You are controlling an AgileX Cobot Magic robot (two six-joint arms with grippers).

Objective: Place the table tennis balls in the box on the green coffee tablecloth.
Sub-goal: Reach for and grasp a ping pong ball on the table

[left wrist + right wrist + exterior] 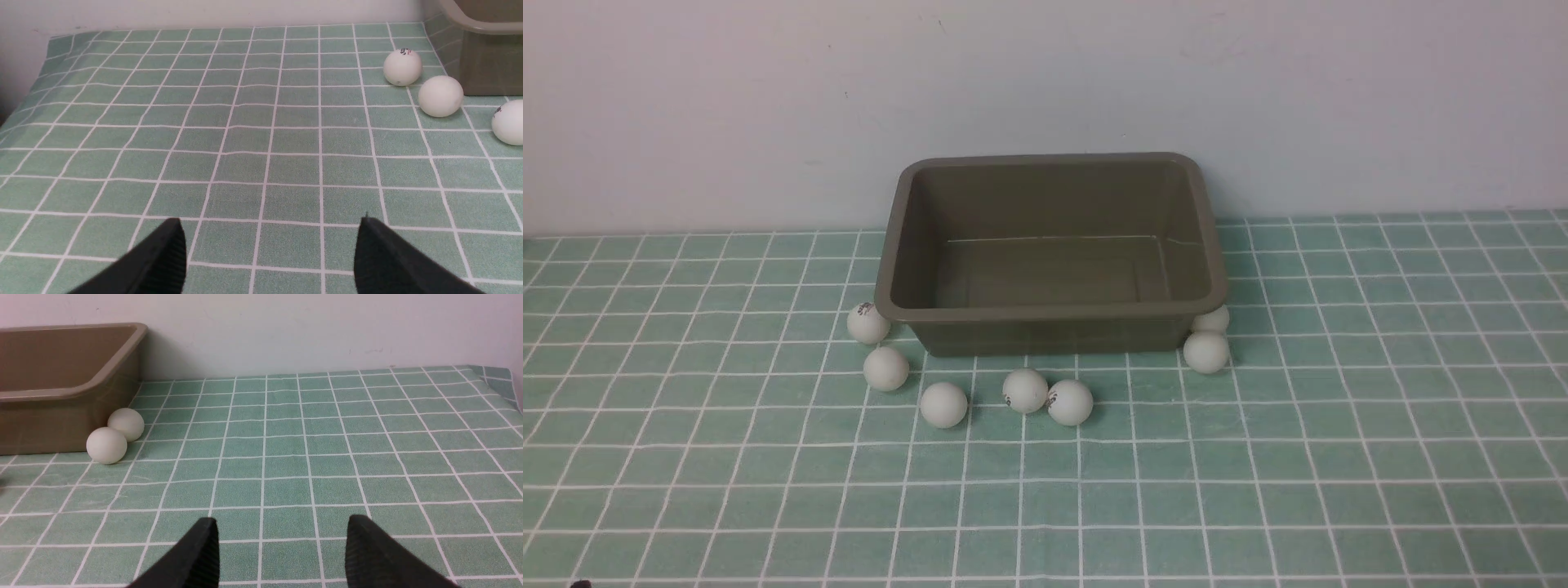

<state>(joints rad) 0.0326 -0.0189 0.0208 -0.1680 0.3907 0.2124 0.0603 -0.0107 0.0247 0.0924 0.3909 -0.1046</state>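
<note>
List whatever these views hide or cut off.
- Front view: far right ball, partly hidden by the box rim and a nearer ball.
- Left wrist view: third ball, cut off by the frame edge.
- Front view: logos too small to read.
- Front view: both arms out of frame.

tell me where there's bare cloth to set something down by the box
Bare tablecloth right of the box, past the two balls at its corner; also far left and the near strip. Crowded: five balls along its front-left.
</note>
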